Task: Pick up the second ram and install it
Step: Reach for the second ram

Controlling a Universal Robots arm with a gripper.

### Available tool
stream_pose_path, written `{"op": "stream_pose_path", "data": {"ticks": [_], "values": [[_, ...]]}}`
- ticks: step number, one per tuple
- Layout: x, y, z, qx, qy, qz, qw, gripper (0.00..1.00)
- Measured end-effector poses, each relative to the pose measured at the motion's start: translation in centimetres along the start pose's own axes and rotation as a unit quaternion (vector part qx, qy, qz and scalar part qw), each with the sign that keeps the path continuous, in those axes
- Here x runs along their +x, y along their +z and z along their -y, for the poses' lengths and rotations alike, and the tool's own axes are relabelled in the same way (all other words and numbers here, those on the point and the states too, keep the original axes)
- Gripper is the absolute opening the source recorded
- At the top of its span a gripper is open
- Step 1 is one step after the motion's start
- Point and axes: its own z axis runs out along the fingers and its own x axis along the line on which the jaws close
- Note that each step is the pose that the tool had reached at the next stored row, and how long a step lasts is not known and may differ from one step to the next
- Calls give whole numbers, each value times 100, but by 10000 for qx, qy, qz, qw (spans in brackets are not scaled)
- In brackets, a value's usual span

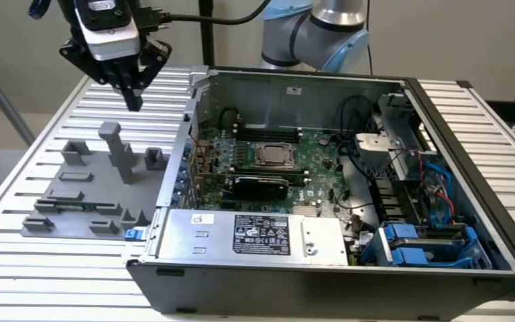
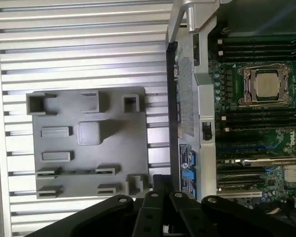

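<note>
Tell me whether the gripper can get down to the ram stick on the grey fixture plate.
Probably yes. The gripper hangs over the table by the grey fixture plate, and the ram stick lies uncovered in its holder. The tall grey post stands apart from it.

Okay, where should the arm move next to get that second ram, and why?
Probably carry the gripper across the grey fixture plate until it sits over the second ram. The gripper hangs high, holding nothing, well apart from the green stick, which lies in its holder near the plate's front edge in the exterior view.
</note>
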Motion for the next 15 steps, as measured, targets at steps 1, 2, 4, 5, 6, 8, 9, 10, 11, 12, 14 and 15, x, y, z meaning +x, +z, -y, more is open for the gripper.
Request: {"op": "stream_pose_path", "data": {"ticks": [1,2,4,5,6,8,9,10,11,12,14,15], "values": [[45,1,11,0,-1,-1,10000,0],[87,4,20,0,-1,-1,10000,0],[178,14,37,1,0,0,10000,0],[223,22,43,1,0,-1,10000,0],[272,33,50,1,0,0,10000,0],[360,55,61,2,0,0,10000,0],[405,68,67,2,0,0,10000,0],[450,81,72,3,0,0,10000,0],[497,95,77,3,0,0,10000,0],[544,109,82,5,-1,0,10000,0],[636,139,91,6,0,0,10000,0],[679,152,96,7,-1,0,10000,0]]}}
